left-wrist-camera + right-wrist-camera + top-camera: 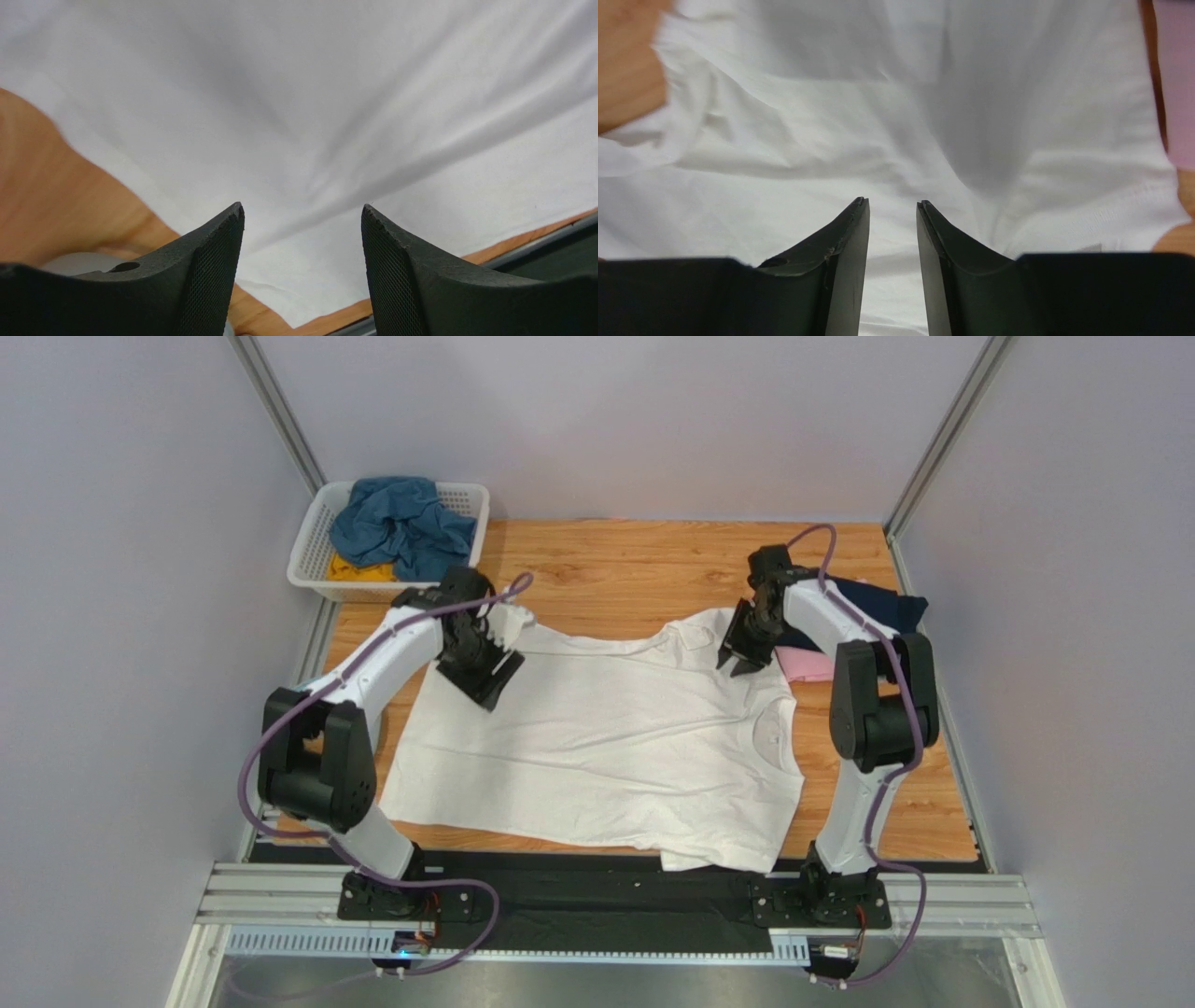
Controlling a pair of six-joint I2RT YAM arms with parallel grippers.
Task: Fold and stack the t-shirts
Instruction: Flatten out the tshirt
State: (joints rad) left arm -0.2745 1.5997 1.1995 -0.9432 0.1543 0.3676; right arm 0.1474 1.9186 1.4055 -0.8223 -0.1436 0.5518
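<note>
A large white t-shirt (603, 742) lies spread out on the wooden table, its collar toward the right. My left gripper (488, 686) hovers over its far left part, open, and mostly white cloth (316, 105) shows beyond the jaws (303, 210). My right gripper (734, 664) hangs over the far right sleeve area, its jaws (892, 203) parted by a narrow gap, and nothing is between them; the wrinkled white t-shirt (878, 105) lies below. A pink t-shirt (804, 667) and a navy t-shirt (877, 602) lie at the right behind the right arm.
A white slatted basket (312, 546) at the far left corner holds a crumpled teal-blue t-shirt (400, 518) and a bit of yellow cloth (358, 570). Bare wood (631, 560) shows beyond the shirt. Grey walls close in on the table's far and side edges.
</note>
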